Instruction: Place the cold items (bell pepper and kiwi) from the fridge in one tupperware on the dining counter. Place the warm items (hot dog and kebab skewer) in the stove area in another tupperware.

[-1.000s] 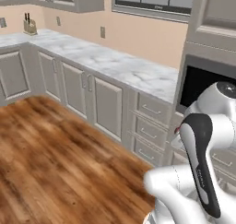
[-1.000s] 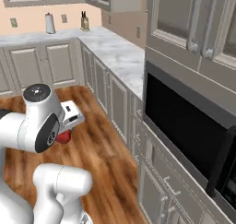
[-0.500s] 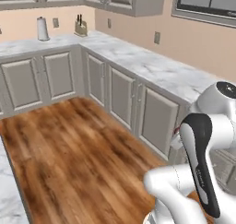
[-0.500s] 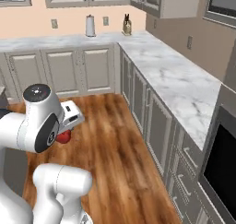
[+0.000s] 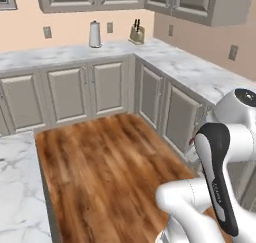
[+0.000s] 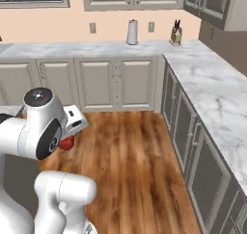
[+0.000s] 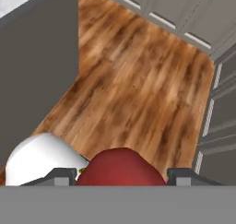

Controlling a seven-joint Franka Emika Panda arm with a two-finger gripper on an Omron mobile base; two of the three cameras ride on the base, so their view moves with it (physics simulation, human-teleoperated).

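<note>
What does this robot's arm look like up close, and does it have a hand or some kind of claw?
The arm is made of smooth, rounded white shells with dark grey joints. One link carries a long black strip with small pale lettering, and a round dark cap tops a joint. No loose cables show. Its claw ends in two small, dark grey, blocky finger tips.
</note>
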